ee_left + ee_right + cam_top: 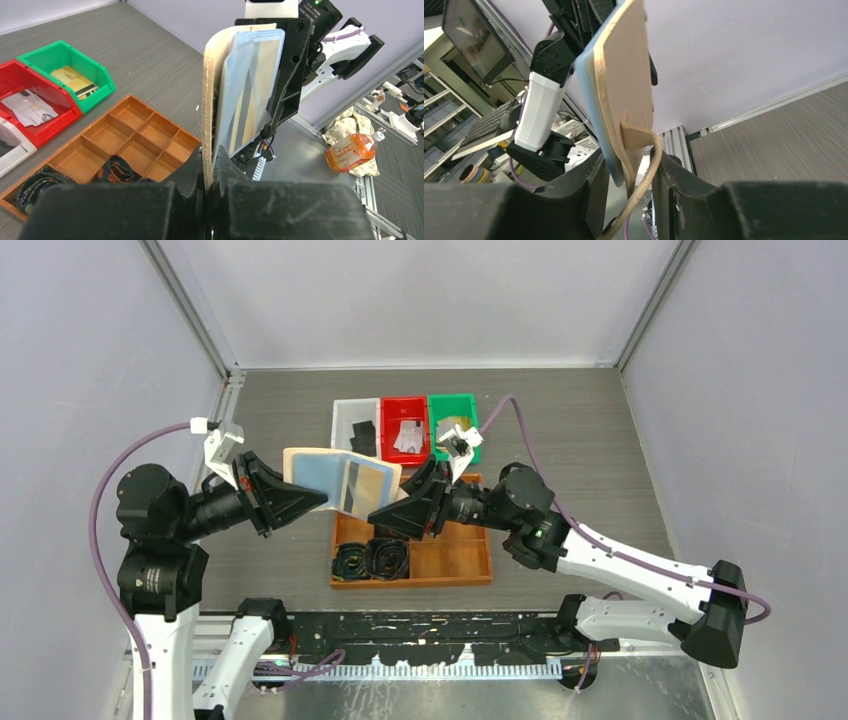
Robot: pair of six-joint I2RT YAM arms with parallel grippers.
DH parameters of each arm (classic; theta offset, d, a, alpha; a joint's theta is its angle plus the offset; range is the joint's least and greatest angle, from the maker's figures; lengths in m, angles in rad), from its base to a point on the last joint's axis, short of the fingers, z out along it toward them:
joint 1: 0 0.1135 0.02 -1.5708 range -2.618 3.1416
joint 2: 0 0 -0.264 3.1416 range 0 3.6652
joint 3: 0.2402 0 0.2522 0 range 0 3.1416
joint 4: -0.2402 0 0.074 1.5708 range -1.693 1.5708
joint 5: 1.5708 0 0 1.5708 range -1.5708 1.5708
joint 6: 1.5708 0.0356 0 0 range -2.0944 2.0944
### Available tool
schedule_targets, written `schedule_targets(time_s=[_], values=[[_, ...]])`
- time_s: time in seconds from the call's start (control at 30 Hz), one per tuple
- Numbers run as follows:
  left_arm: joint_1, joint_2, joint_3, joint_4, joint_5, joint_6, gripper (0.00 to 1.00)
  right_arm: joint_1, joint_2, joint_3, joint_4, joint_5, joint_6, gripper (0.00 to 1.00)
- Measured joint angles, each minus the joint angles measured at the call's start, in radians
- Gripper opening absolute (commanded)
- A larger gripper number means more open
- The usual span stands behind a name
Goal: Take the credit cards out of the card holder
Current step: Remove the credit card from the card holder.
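Note:
The tan card holder (315, 470) hangs open in the air above the wooden tray, its pale blue shiny pockets facing the camera. My left gripper (325, 505) is shut on the tan cover's edge, as the left wrist view (209, 150) shows, with the holder (250, 75) standing upright. My right gripper (378, 515) is open, and in the right wrist view (629, 160) its fingers straddle the holder's (624, 75) other edge and strap tab. A black card (363, 435), a white card (408, 437) and a gold card (455, 430) lie in the bins. One pocket shows a silvery-gold face.
The white bin (345, 425), red bin (388, 410) and green bin (470, 405) stand in a row behind the holder. The wooden divided tray (450, 555) lies below it, with dark coiled belts (372, 558) in its front left compartments. Grey walls close in the table.

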Motion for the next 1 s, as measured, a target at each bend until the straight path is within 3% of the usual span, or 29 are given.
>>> schedule_targets(time_s=[0.23,0.37,0.53,0.6,0.83,1.0], values=[[0.000,-0.006,0.000,-0.001,0.009,0.010,0.00,0.000,-0.063,-0.003,0.002,-0.019,-0.007,0.46],[0.000,-0.007,0.000,-0.003,0.010,0.010,0.00,0.000,-0.076,-0.002,-0.004,-0.015,-0.011,0.38],[0.000,-0.010,0.000,-0.003,0.016,0.008,0.00,0.000,-0.051,0.024,-0.043,0.010,-0.019,0.20],[0.000,-0.013,0.000,-0.003,0.018,0.008,0.00,0.000,-0.047,0.025,-0.051,0.026,-0.020,0.18],[0.000,-0.018,-0.004,-0.002,0.023,0.006,0.00,0.000,-0.048,0.025,-0.053,0.043,-0.024,0.18],[0.000,-0.018,-0.018,0.001,0.033,-0.004,0.00,0.000,-0.048,0.025,-0.034,0.005,-0.013,0.27]])
